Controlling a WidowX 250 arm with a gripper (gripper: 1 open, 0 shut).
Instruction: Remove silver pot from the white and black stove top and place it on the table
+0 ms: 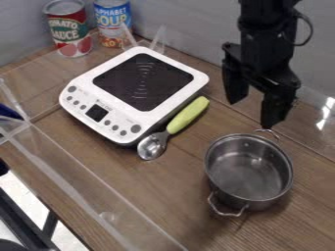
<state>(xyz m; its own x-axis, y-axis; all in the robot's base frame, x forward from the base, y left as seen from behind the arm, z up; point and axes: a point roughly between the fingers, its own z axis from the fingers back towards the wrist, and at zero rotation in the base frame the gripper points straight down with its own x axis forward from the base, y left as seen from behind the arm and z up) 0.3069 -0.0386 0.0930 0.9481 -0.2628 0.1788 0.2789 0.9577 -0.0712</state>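
The silver pot point(249, 173) stands upright and empty on the brown wooden table point(118, 181), to the right of and in front of the stove top, with one loop handle toward the camera. The white and black stove top point(136, 86) lies flat at the middle left with nothing on its black glass. My black gripper point(253, 104) hangs open above the far rim of the pot, fingers pointing down and holding nothing. It does not touch the pot.
A scoop with a metal bowl and a yellow-green handle point(178, 124) lies between the stove top and the pot. Two cans point(86, 26) stand at the back left. A clear plastic barrier point(78, 181) runs along the table's front edge.
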